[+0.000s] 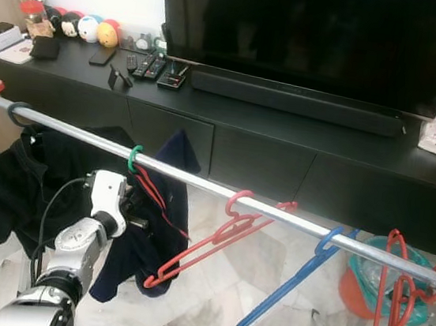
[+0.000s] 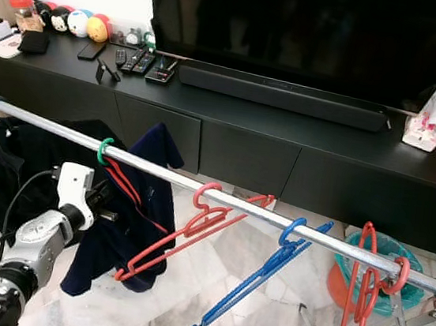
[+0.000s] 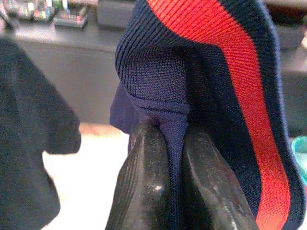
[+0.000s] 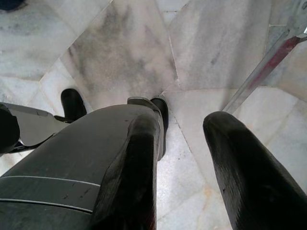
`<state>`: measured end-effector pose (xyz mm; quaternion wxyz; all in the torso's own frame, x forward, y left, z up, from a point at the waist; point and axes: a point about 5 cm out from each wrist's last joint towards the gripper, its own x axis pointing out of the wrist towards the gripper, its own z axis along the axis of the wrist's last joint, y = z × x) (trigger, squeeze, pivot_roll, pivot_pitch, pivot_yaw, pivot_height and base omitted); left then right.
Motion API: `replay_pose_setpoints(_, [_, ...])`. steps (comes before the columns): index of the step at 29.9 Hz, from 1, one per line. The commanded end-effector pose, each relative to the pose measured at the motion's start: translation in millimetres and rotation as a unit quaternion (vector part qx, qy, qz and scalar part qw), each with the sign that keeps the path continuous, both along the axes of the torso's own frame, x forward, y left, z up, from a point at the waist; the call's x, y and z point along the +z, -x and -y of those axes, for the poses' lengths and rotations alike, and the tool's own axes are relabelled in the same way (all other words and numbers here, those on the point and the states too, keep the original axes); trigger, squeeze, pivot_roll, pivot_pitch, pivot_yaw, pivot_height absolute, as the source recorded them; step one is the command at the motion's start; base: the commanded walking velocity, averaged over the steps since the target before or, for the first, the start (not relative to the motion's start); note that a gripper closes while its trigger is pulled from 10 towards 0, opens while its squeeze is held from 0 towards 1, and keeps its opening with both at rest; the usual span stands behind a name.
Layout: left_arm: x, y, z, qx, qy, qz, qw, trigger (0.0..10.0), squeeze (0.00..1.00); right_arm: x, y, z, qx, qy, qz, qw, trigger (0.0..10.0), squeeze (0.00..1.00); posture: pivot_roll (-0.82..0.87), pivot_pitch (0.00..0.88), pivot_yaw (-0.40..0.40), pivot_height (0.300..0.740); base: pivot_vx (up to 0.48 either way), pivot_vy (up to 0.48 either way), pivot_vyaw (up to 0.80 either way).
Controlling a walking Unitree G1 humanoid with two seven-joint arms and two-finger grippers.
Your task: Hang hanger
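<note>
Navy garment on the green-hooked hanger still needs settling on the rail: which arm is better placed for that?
Left. The left gripper is shut on the navy garment below the green hook on the rail. The right gripper hangs open over the floor.

Home living room — television (image 1: 321, 32) (black cabinet (image 1: 267, 149)).
</note>
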<state>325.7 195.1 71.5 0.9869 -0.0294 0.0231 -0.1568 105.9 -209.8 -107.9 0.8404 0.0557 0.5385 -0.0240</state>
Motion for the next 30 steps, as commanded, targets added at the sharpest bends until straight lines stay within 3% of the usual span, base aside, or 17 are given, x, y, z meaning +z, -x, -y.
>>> replay_pose_setpoints(1, [16, -0.8, 0.5, -0.003, -0.014, 0.055, 0.998, 8.5, 0.0, -1, 2.0, -0.3, 0.005, 0.002, -0.003, 1.0, 10.0, 0.0, -0.11, 0.01, 0.01, 0.74, 0.0, 0.0, 0.0])
replay_pose_setpoints(2, [20, 1.8, 0.2, -0.003, -0.015, 0.071, 0.997, 10.0, 0.0, -1, 2.2, -0.7, 0.009, 0.002, -0.003, 1.0, 10.0, 0.0, -0.11, 0.008, 0.011, 0.74, 0.0, 0.0, 0.0])
replay_pose_setpoints(10, [23, 15.4, 3.2, -0.013, -0.032, 0.091, 0.995, 10.0, 0.0, -1, 2.8, -1.7, 0.005, 0.0, -0.002, 1.0, 10.0, 0.0, -0.11, 0.002, 0.02, 0.74, 0.0, 0.0, 0.0])
replay_pose_setpoints(20, [-13, 56.5, -7.8, 0.018, -0.062, 0.029, 0.997, 10.0, 0.0, -1, 2.0, -3.1, 0.01, -0.001, -0.002, 1.0, 10.0, 0.0, -0.1, 0.0, 0.023, 0.74, 0.0, 0.0, 0.0])
replay_pose_setpoints(23, [-17, 61.2, -13.7, 0.047, -0.061, 0.02, 0.997, 10.0, 0.0, -1, 1.2, -3.4, 0.023, -0.001, -0.002, 1.0, 10.0, 0.0, -0.1, 0.0, 0.023, 0.74, 0.0, 0.0, 0.0])
replay_pose_setpoints(30, [-18, 61.9, -2.3, 0.058, -0.04, 0.022, 0.997, 10.0, 0.0, -1, 1.5, -2.4, 0.017, 0.0, -0.001, 1.0, 10.0, 0.0, -0.09, 0.0, 0.023, 0.74, 0.0, 0.0, 0.0])
